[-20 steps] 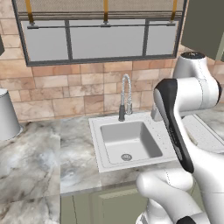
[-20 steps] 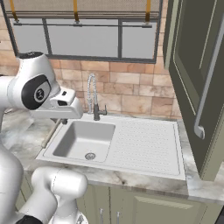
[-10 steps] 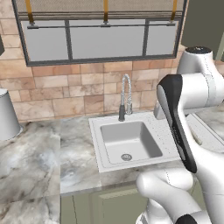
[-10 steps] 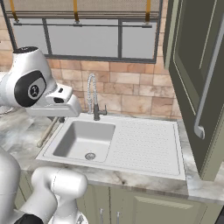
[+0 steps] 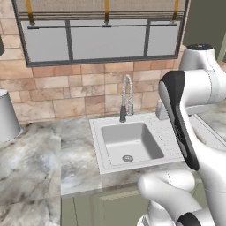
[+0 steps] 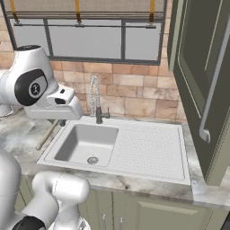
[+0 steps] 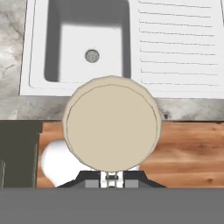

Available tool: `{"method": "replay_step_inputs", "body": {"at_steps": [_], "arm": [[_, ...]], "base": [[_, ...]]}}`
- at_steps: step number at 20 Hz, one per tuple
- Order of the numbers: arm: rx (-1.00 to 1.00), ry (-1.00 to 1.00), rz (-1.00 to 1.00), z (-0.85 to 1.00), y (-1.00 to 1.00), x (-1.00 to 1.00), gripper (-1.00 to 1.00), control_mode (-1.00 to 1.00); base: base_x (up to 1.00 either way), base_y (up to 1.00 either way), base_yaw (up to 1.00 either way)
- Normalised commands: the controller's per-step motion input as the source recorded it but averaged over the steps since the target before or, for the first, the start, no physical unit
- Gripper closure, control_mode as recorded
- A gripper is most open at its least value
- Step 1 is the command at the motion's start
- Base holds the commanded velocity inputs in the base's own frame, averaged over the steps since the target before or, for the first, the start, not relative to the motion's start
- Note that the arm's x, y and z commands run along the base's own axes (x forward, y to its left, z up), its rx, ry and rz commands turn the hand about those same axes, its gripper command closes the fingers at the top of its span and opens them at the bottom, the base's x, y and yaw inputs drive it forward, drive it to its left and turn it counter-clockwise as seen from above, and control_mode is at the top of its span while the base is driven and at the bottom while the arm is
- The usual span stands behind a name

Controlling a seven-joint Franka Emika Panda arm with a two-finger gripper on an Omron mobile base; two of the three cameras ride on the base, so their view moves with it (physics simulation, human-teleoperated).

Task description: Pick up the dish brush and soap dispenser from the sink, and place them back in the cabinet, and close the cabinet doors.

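Note:
In the hand view my gripper point(image 7: 111, 178) is shut on the dish brush point(image 7: 111, 127), whose round beige head fills the middle of the view and hides the fingertips' upper part. The right base view has the brush's thin pale handle point(image 6: 47, 134) slanting down-left from my hand, over the counter at the left rim of the sink point(image 6: 148, 148). The grey basin point(image 5: 130, 141) holds nothing I can see. The soap dispenser is out of view. At the right, the olive-green cabinet door point(image 6: 197, 58) with its long silver handle point(image 6: 212, 90) stands swung open over the counter.
A chrome spring-neck faucet point(image 5: 127, 95) rises behind the basin under the window. A white cylinder point(image 5: 8, 115) stands at the counter's far left. The ribbed drainboard point(image 7: 179, 39) lies beside the basin, the wooden floor point(image 7: 188, 148) and green base cabinets point(image 6: 134, 211) below the counter edge.
The arm has swung a little, carrying the hand slightly leftward in the right base view. The grip has stayed shut.

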Motion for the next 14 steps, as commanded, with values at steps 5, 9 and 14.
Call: {"method": "replay_step_inputs", "body": {"at_steps": [5, 9, 14], "arm": [[0.03, 0.03, 0.00, 0.00, 0.00, -0.09, 1.00, -1.00], [0.02, 0.01, 0.00, 0.00, 0.00, -0.09, 1.00, -1.00], [0.01, 0.00, 0.00, 0.00, 0.00, -0.05, 1.00, -1.00]], "base": [[0.00, 0.00, 0.00], [0.00, 0.00, 0.00], [0.00, 0.00, 0.00]]}}
